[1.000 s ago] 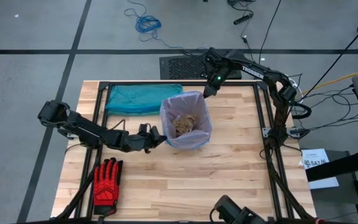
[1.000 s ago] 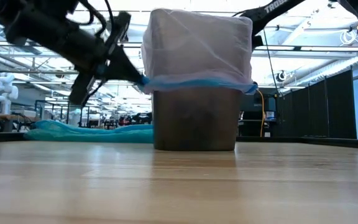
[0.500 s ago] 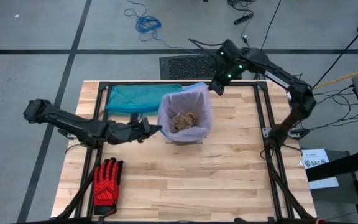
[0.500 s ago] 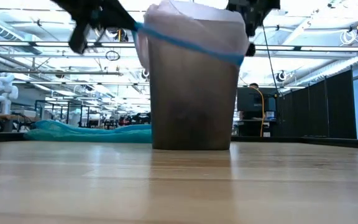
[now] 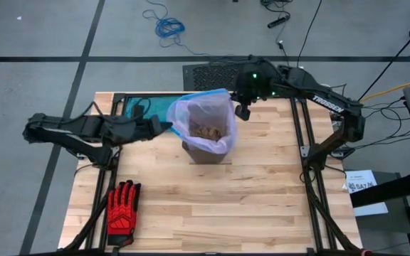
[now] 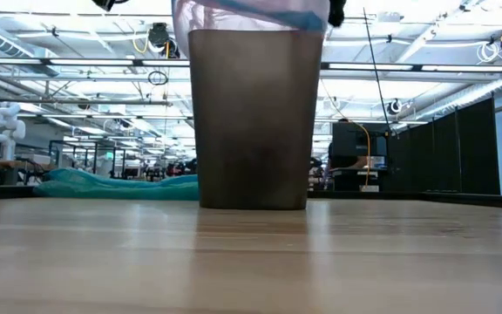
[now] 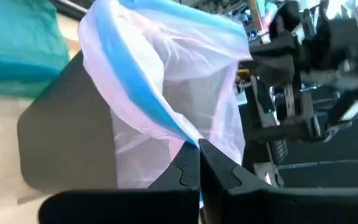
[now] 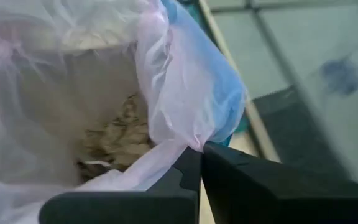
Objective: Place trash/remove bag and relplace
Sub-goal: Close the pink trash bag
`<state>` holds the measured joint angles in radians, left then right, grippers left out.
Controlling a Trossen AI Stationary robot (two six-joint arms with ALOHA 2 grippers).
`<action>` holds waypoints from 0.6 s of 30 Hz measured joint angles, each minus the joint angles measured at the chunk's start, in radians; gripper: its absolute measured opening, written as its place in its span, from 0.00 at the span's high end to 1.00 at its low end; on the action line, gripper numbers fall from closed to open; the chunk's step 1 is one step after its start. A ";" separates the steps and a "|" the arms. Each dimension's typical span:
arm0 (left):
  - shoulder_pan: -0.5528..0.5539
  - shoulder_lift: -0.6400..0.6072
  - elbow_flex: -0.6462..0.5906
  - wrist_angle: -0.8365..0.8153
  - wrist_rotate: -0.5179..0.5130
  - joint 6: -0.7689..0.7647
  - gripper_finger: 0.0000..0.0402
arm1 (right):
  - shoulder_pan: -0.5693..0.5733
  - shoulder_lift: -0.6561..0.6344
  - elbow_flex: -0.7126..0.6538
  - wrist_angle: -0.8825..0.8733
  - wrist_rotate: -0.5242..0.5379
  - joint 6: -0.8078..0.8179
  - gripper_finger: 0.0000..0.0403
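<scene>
The bag (image 5: 201, 119), pale pink with a blue rim band, stands pulled up out of the dark bin (image 6: 253, 118), its lower part still inside. The trash (image 8: 114, 140), tan paper wads, lies in the bag's bottom. The bin rests by its base on the wooden table. My left gripper (image 7: 199, 151) is shut on the rim at the bag's left side. My right gripper (image 8: 202, 154) is shut on the rim at its far right side. In the low view my left gripper's fingers are above the picture's top, and my right gripper's fingers show at its top edge. My left gripper pinches the bag's blue rim band (image 7: 180, 132) between its two fingers, coming from the table's left, slanting slightly down. The film runs taut from the fingers. The bag hangs between both grippers, its lower part in the bin. My right gripper pinches the bag's rim (image 8: 188, 140) between its two fingers, where pink film meets the blue band, gathered in several folds. It comes from the far right, slanting down. The rim is raised above the bin (image 5: 206, 151).
A teal-blue plastic bag (image 5: 148, 110) lies flat at the table's far left, beside my left arm. A red-and-black glove (image 5: 122, 210) lies at the near left. The table's near half and right side hold bare wood (image 5: 262, 192).
Both grippers have gone up, holding the bag's rim. The rim, which was folded down over the bin's outside, has been pulled off the bin's edge and raised above it. The bag now stands tall, and the bin has stayed on the table.
</scene>
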<state>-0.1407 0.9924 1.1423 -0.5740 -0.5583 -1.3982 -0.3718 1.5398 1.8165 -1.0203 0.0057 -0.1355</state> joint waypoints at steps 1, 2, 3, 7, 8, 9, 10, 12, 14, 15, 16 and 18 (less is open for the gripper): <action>0.008 0.002 0.011 -0.003 0.000 0.007 1.00 | 0.018 0.000 0.012 0.004 0.037 -0.027 1.00; 0.016 0.003 0.021 -0.008 0.002 0.016 1.00 | 0.035 -0.001 0.021 0.010 0.073 -0.054 1.00; 0.023 0.004 0.025 -0.012 0.006 0.020 1.00 | 0.050 -0.001 0.029 0.019 0.105 -0.082 1.00; 0.050 0.018 0.027 -0.019 0.048 0.026 1.00 | 0.096 0.005 0.038 0.021 0.149 -0.140 1.00; 0.055 0.024 0.027 -0.019 0.061 0.028 1.00 | 0.105 0.011 0.038 0.021 0.145 -0.138 1.00; 0.060 0.030 0.027 -0.021 0.072 0.029 1.00 | 0.111 0.017 0.038 0.017 0.133 -0.129 1.00; 0.064 0.036 0.027 -0.023 0.082 0.034 1.00 | 0.116 0.028 0.038 0.011 0.119 -0.113 1.00; 0.072 0.042 0.027 -0.018 0.096 0.045 1.00 | 0.124 0.036 0.037 0.005 0.111 -0.078 1.00; 0.078 0.042 0.027 -0.019 0.113 0.047 1.00 | 0.128 0.036 0.040 0.003 0.101 -0.060 0.99; 0.080 0.042 0.027 -0.019 0.116 0.052 1.00 | 0.127 0.035 0.053 -0.003 0.100 -0.042 0.97; 0.082 0.042 0.027 -0.019 0.119 0.053 1.00 | 0.123 0.036 0.075 -0.012 0.099 -0.022 0.95; 0.083 0.042 0.027 -0.019 0.121 0.054 1.00 | 0.109 0.037 0.122 -0.017 0.096 0.012 0.90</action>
<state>-0.0579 1.0340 1.1690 -0.5934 -0.4375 -1.3442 -0.2629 1.5764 1.9389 -1.0370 0.1020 -0.1237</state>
